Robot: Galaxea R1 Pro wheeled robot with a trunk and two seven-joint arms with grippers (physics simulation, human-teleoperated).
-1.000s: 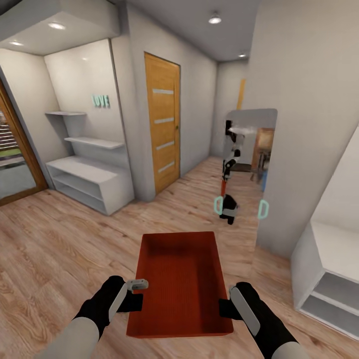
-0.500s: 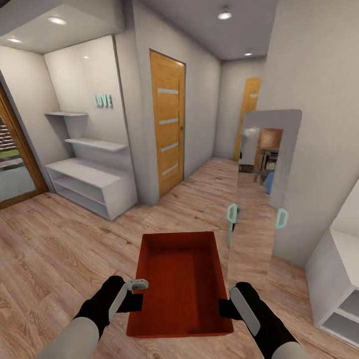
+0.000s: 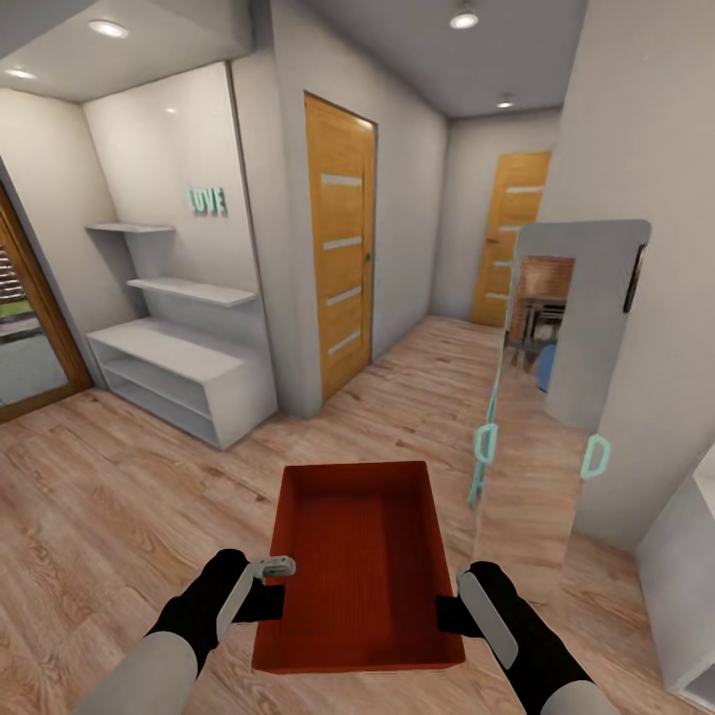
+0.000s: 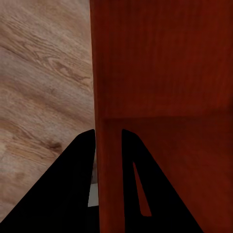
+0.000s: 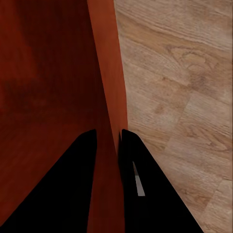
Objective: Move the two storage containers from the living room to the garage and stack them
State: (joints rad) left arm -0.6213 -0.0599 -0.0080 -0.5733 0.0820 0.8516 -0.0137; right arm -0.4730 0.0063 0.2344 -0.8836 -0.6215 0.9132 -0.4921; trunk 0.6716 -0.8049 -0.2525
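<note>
The storage container [image 3: 359,561] is judged light and stiff: a thin-walled plastic bin that keeps its shape when carried by two opposite walls. The smooth walls may prove slippery, so hold is best taken at the rim, midway along each long side, as is done here. The left gripper [image 3: 266,586] is pinched on the left wall [image 4: 108,160], one finger inside and one outside; the right gripper [image 3: 449,611] is likewise clamped on the right wall [image 5: 108,145]. The container is held level above the wood plank floor [image 3: 119,477], in front of the trunk. It is orange-red, rectangular, low-walled, empty, with a finely ribbed bottom.
</note>
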